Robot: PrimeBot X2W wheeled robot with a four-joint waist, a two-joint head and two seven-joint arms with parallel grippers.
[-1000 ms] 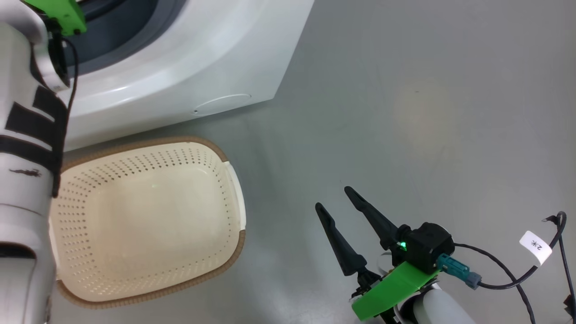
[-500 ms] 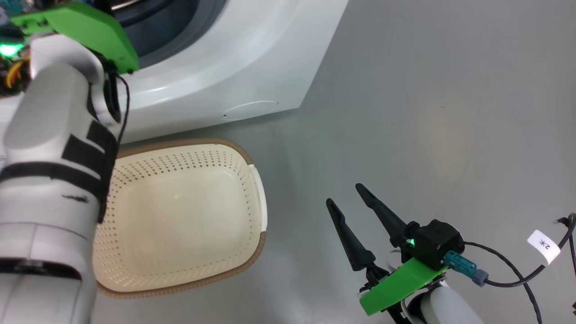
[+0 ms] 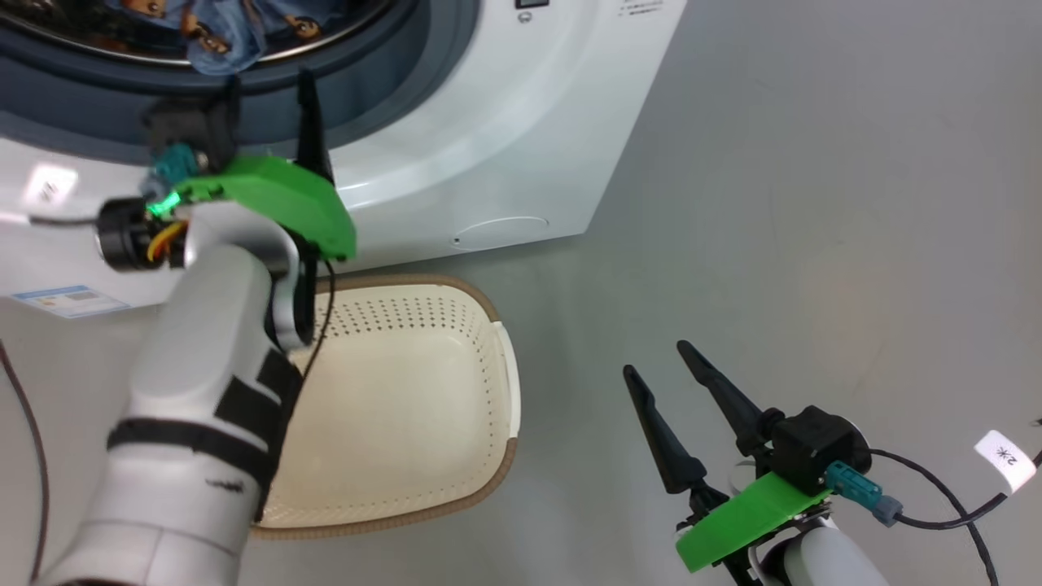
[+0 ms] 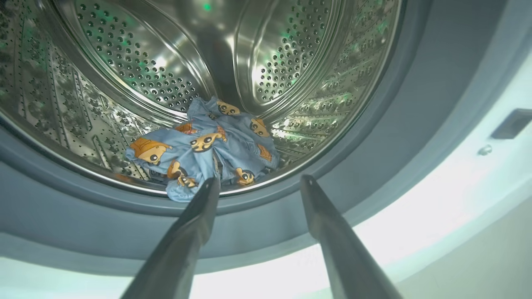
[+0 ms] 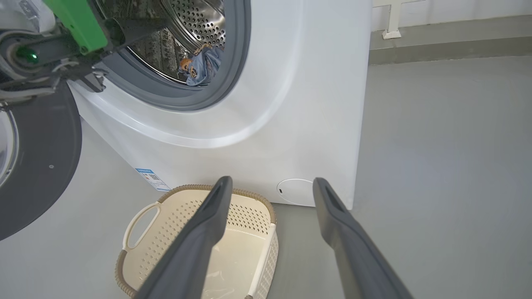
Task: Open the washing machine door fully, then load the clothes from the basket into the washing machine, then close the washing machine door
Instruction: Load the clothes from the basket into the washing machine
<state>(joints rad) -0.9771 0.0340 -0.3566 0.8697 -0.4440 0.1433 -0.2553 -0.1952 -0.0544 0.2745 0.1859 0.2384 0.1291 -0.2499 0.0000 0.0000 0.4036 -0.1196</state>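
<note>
The washing machine (image 3: 505, 122) has its steel drum (image 4: 137, 66) showing, with blue clothes (image 4: 208, 145) printed with orange bears lying at the drum's front. The washing machine door (image 5: 41, 166), glossy black, stands swung open at the left. My left gripper (image 4: 259, 182) hovers open just outside the grey gasket (image 4: 374, 145), pointing at the clothes with nothing between its fingers. The basket (image 3: 407, 423) sits on the floor before the machine, with no clothes in it. To its right, over the floor, my right gripper (image 3: 658, 362) is open and holds nothing.
A round flap (image 5: 295, 191) and a blue sticker (image 5: 151, 178) mark the machine's lower front. Grey floor (image 3: 814, 203) stretches to the right of the machine. A raised step (image 5: 436, 37) runs along the far wall. Cables (image 3: 936, 505) trail from my right wrist.
The head camera has shifted, bringing the drum opening and clothes into view. My left arm has drawn back from the machine, so its gripper now shows before the gasket. The right gripper has stayed put.
</note>
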